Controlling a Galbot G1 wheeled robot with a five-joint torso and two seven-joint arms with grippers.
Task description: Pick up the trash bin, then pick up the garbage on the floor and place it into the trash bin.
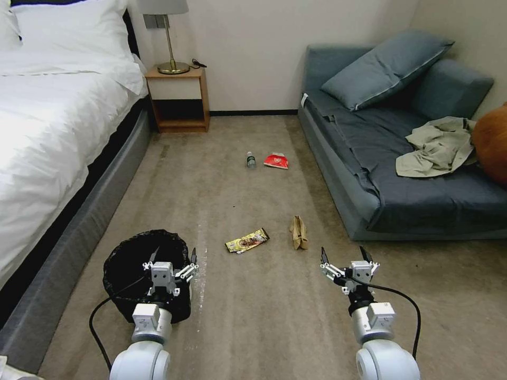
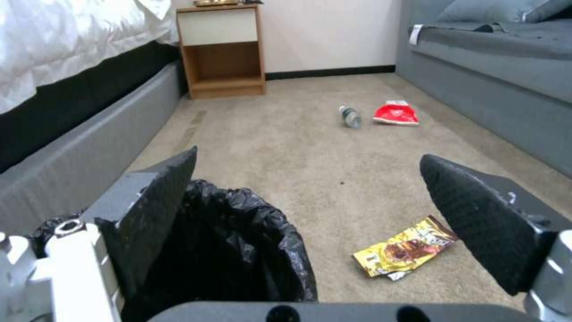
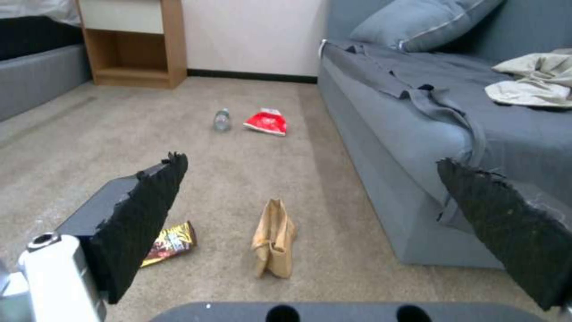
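The trash bin point(image 1: 127, 253), lined with a glossy black bag, stands on the carpet near the bed. My left gripper point(image 1: 173, 257) hangs open over its right rim, one finger above the bag point(image 2: 250, 241), holding nothing. My right gripper point(image 1: 344, 257) is open above bare carpet, short of the garbage. On the floor lie a yellow-brown snack wrapper point(image 1: 247, 240), a tan paper bag point(image 1: 299, 233), a red packet point(image 1: 277, 161) and a small clear bottle point(image 1: 251, 159). The wrist views show the wrapper point(image 2: 405, 252), the paper bag point(image 3: 275, 237), the red packet point(image 3: 266, 121) and the bottle point(image 3: 221, 120).
A white bed point(image 1: 47, 132) runs along the left, a grey sofa point(image 1: 401, 179) along the right with a beige garment point(image 1: 438, 145) on it. A wooden nightstand point(image 1: 178, 97) with a lamp stands at the far wall. Open carpet lies between bed and sofa.
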